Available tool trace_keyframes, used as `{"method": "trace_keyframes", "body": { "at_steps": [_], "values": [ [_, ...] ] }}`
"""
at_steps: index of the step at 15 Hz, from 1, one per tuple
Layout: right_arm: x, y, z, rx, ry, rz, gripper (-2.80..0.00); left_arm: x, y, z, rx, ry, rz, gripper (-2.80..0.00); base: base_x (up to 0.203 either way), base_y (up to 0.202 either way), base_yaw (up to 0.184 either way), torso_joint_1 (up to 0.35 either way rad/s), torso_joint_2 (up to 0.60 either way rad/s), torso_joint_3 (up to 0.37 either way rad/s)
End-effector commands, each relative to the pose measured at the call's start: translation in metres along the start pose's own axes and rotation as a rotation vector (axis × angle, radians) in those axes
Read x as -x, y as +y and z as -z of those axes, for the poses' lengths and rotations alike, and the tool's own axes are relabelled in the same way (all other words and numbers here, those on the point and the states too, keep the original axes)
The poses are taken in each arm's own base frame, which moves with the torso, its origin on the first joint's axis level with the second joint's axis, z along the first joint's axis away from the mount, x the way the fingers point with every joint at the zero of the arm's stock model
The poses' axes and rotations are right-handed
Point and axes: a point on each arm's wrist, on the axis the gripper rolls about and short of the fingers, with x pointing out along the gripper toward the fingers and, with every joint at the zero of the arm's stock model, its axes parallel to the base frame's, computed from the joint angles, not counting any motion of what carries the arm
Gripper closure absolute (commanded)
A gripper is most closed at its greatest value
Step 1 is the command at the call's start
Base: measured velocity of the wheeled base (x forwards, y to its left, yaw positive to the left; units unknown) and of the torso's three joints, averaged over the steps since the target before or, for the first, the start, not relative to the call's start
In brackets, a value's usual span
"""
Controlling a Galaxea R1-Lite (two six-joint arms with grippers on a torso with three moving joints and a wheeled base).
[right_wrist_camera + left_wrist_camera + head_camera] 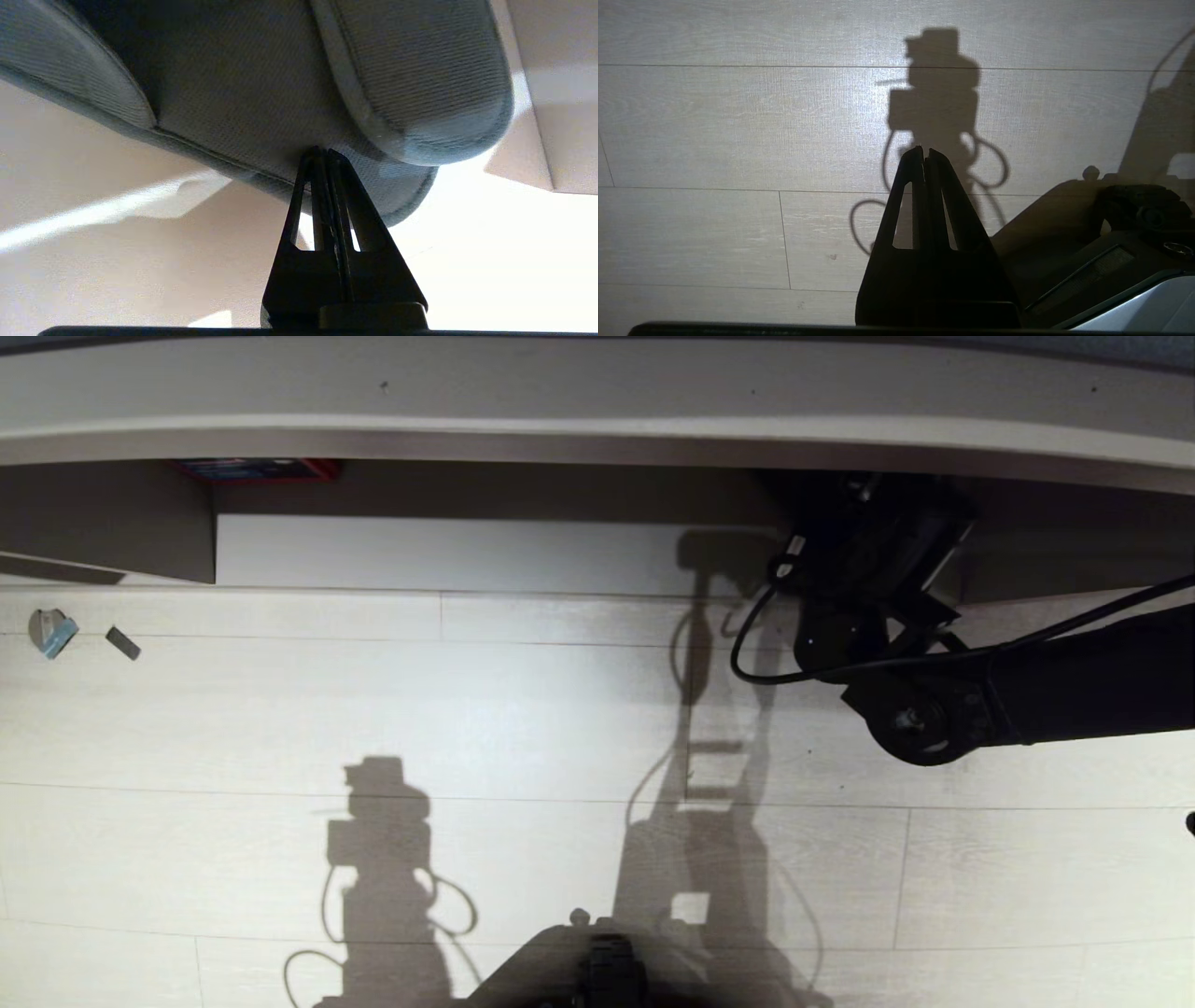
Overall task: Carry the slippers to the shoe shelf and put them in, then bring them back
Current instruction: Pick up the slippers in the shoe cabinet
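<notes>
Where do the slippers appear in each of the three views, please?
Head: not visible; the right arm reaches under the shoe shelf.
Left wrist: not in it.
Right wrist: slippers fill the top, pinched by the right hand.
Shared landmark: plank floor, head and left wrist views.

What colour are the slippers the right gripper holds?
Dark grey slippers, pinched in the right gripper; the right wrist view shows them best.

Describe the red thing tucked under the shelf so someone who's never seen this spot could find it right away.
Start at the long low beige-wood shoe shelf running across the far edge of the pale plank floor. Under its top board, at the upper back of the open compartment just right of the divider, sits a flat red-and-blue box. It is the only brightly coloured item there; the small grey and blue scraps lie out on the floor.
</notes>
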Motion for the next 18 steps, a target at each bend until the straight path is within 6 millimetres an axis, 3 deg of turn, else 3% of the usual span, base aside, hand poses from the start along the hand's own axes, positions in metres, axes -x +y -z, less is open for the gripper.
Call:
{"method": "trace_keyframes", "body": {
  "at_steps": [1, 10, 14, 18],
  "values": [
    [-0.005, -0.001, 0.008, 0.011, 0.004, 0.012, 0.0, 0.0, 0.0, 0.0, 0.0, 0.0, -0.001, 0.0, 0.0, 0.0, 0.0, 0.0, 0.0, 0.0],
    [-0.003, 0.001, 0.02, 0.009, 0.107, 0.009, 0.0, 0.0, 0.0, 0.0, 0.005, 0.0, -0.001, 0.0, 0.0, 0.0, 0.0, 0.0, 0.0, 0.0],
    [-0.002, 0.013, 0.014, -0.085, 0.145, -0.001, 0.0, 0.0, 0.0, 0.0, 0.005, 0.0, -0.001, 0.0, 0.0, 0.0, 0.0, 0.0, 0.0, 0.0],
    [0.003, 0.032, 0.032, -0.14, 0.205, -0.017, 0.0, 0.0, 0.0, 0.0, 0.006, 0.0, -0.001, 0.0, 0.0, 0.0, 0.0, 0.0, 0.0, 0.0]
  ]
}}
